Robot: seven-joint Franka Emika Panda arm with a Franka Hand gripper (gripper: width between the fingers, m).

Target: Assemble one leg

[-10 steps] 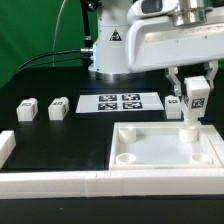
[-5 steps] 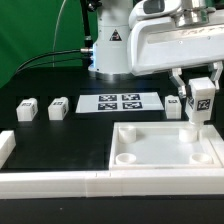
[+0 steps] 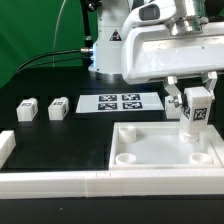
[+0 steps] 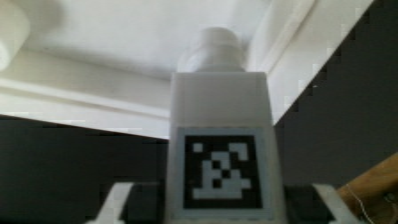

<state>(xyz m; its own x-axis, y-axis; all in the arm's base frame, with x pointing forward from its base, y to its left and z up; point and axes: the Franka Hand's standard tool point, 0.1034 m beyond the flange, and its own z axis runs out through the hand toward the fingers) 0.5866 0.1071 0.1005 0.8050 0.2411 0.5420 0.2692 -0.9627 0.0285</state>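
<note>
My gripper (image 3: 193, 105) is shut on a white leg (image 3: 193, 115) with a black-and-white tag, held upright over the far right corner of the large white tray-like part (image 3: 165, 150). In the wrist view the held leg (image 4: 222, 130) fills the middle, its peg end pointing at the tray's wall (image 4: 107, 90), with my fingers (image 4: 125, 205) on both of its sides. Two more legs (image 3: 27, 109) (image 3: 59, 108) lie on the black table at the exterior view's left. Another leg (image 3: 174, 103) lies behind my gripper, partly hidden.
The marker board (image 3: 119, 103) lies flat behind the tray part. A white L-shaped rail (image 3: 50, 180) runs along the front and left edge of the table. The robot base (image 3: 110, 45) stands at the back.
My gripper with the leg has moved slightly lower, closer to the tray's far right corner.
</note>
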